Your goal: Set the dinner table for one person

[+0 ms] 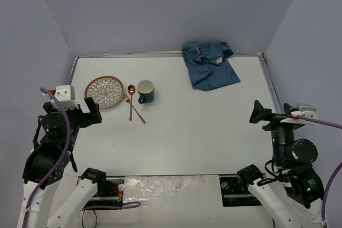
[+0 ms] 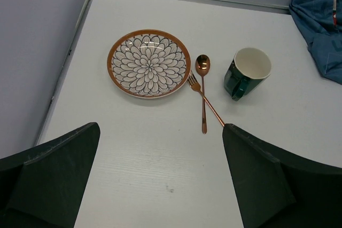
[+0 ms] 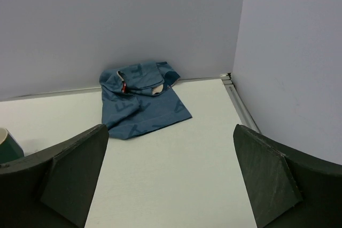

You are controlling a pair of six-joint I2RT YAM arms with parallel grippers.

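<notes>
The white dinner table (image 1: pixel 203 126) carries a round plate (image 1: pixel 104 91) with a flower pattern and an orange rim at the left. Right of it lie a copper spoon (image 1: pixel 131 97) and a copper fork (image 1: pixel 136 111), crossing at their handles. A dark green mug (image 1: pixel 146 91) stands upright beside them. My left gripper (image 1: pixel 95 110) hovers open just in front of the plate (image 2: pixel 149 63), spoon (image 2: pixel 202 68), fork (image 2: pixel 206 100) and mug (image 2: pixel 247 72), holding nothing. My right gripper (image 1: pixel 255 112) is open and empty near the right edge.
A crumpled blue cloth (image 1: pixel 209 66) printed with letters lies at the back right corner, ahead of the right gripper (image 3: pixel 171 127) in its wrist view. Thin metal strips edge the table, and grey-violet walls (image 1: pixel 160 9) enclose it on three sides.
</notes>
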